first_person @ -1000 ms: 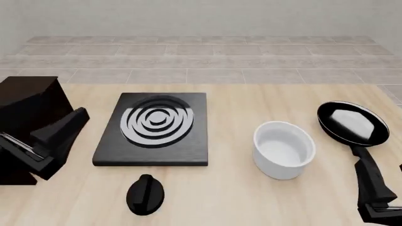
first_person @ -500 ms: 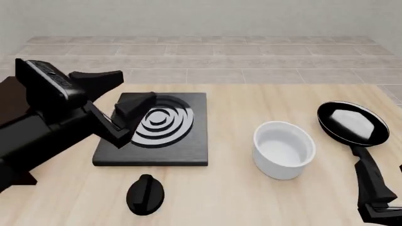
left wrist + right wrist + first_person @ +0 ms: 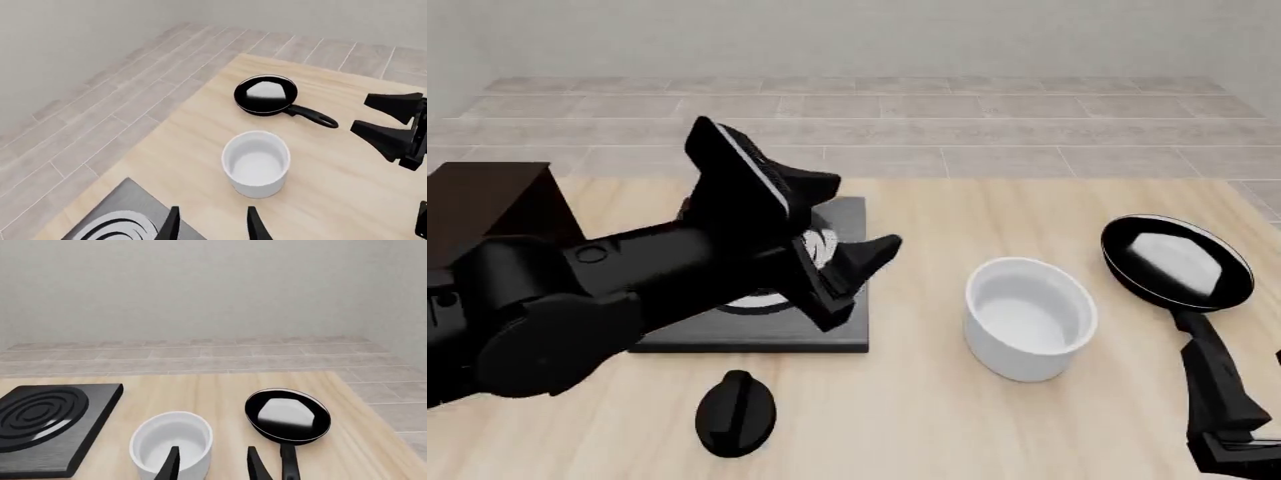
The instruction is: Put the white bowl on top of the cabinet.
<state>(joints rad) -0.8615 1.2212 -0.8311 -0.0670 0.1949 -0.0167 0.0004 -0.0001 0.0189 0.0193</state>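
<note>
**Reaching over the stove toward the white bowl**

Standing upright on the wooden table, the white bowl is glossy, deep and round, with thick straight walls and nothing inside. It sits between the black stove plate with its silver rings and the black frying pan, apart from both. The dark cabinet stands at the table's far left, well apart from the bowl, its flat top bare.

The left gripper hangs above the stove plate, its fingers spread apart and pinching nothing; it points toward the bowl but is not touching it. In the left wrist view the two fingertips frame the stove's edge, with the bowl ahead of them.

The right gripper is low at the table's near right corner, fingers spread and holding nothing, with the bowl and the pan just ahead. A black knob lies in front of the stove.
</note>
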